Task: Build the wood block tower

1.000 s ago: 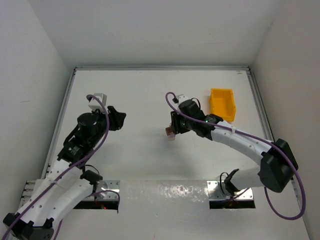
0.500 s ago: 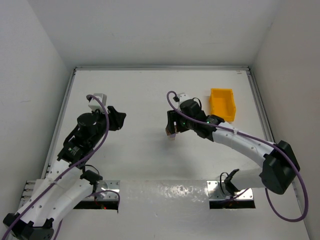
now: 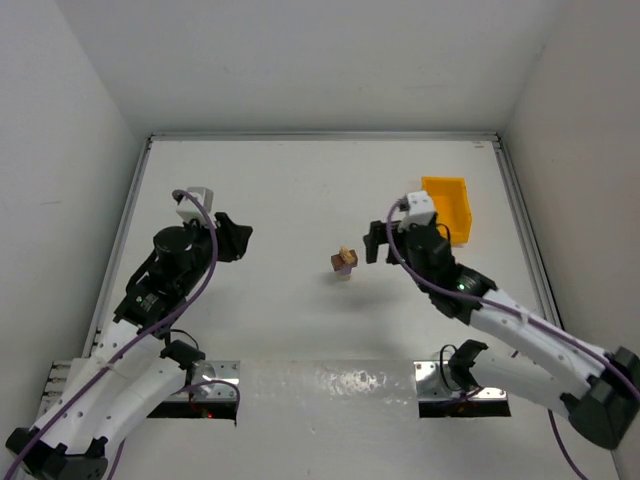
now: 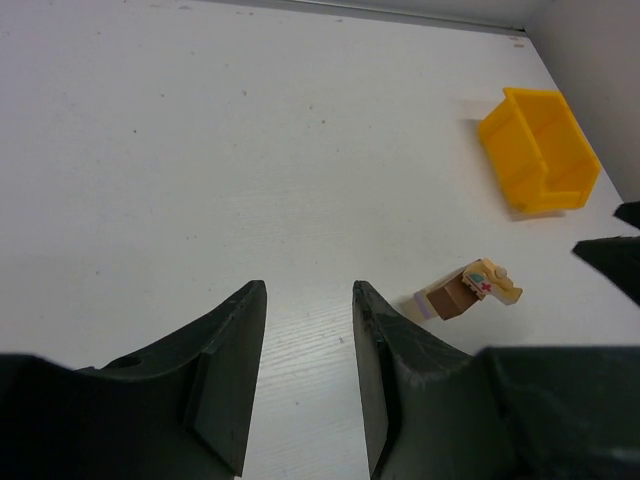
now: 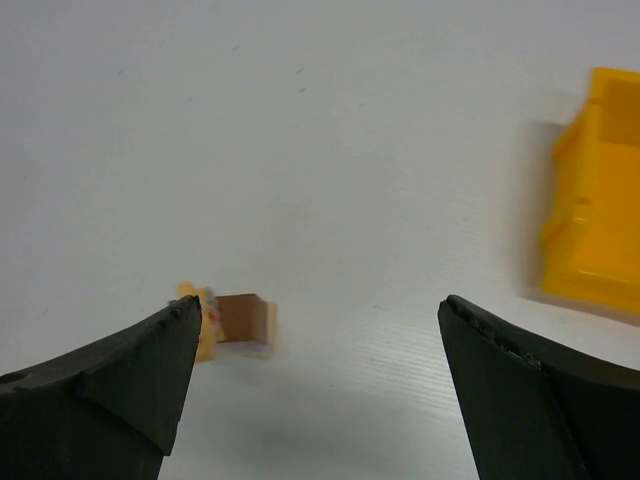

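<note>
The wood block tower (image 3: 345,262) is a small stack in the middle of the table: a dark reddish-brown block with a pale tan block marked in pink on it. The left wrist view has the tower (image 4: 468,290) ahead to the right, and the right wrist view has it (image 5: 235,325) close to the left fingertip. My right gripper (image 3: 378,243) (image 5: 320,305) is open wide just right of the stack, apart from it and holding nothing. Far to the left, my left gripper (image 3: 238,240) (image 4: 307,290) is open over bare table with nothing between its fingers.
A yellow plastic bin (image 3: 445,207) (image 4: 540,150) (image 5: 595,200) stands at the back right, just behind the right wrist. White walls close the table at the back and on both sides.
My right gripper has opened, let go of the stack and drawn back to the right. The blocks stay standing where it left them. The left arm has not moved.
</note>
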### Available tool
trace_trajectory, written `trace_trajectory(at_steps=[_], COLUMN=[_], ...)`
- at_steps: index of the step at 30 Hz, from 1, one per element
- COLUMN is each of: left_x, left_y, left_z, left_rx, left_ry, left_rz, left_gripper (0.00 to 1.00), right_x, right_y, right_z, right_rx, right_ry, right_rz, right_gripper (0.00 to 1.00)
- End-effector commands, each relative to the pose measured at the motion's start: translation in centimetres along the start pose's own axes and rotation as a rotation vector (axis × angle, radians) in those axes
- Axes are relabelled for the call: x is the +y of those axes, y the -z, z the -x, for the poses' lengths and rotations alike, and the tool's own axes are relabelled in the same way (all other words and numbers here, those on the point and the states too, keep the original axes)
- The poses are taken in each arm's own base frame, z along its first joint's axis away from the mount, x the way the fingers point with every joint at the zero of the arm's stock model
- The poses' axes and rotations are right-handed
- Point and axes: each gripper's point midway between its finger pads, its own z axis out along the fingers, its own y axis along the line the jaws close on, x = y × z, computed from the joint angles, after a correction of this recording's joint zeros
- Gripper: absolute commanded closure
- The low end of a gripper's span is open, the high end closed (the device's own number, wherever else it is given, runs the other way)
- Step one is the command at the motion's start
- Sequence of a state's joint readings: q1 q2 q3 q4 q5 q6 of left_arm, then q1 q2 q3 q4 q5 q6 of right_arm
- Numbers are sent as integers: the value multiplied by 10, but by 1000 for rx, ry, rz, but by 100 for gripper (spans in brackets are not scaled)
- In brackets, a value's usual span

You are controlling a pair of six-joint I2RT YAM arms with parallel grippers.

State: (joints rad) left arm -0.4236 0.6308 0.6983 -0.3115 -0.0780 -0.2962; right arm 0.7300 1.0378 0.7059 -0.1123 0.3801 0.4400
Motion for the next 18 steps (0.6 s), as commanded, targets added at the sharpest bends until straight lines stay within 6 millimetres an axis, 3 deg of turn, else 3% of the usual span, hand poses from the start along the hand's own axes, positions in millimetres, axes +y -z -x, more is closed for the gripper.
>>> trace_trajectory(at_steps=[1,3,6,10,15,18], left_x=[-6,-9,-10,-5,0,6], left_y=[6,12,18,21,21,22], left_z=[18,24,30,33,36,39], left_rx=[-65,-92,-119,-139,-154,-167], left_ry=[-6,-13,-14,-9,-12,-12], left_rz=[-32,-50,-61,-30,-5,19], left_gripper=[62,62,62,62,62,64], right_x=[-51,-68,-78,-84,-77,-84], right_y=[32,51,61,57,52,53], right_z=[43,50,46,18,1,-18], right_rx=[-323,-426,-443,-294,-221,-203], right_ry=[-57,-94,-110,-60,-65,-76], right_rz=[-196,-242,-272,-309,-266,-286], right_gripper=[1,1,1,1,1,1])
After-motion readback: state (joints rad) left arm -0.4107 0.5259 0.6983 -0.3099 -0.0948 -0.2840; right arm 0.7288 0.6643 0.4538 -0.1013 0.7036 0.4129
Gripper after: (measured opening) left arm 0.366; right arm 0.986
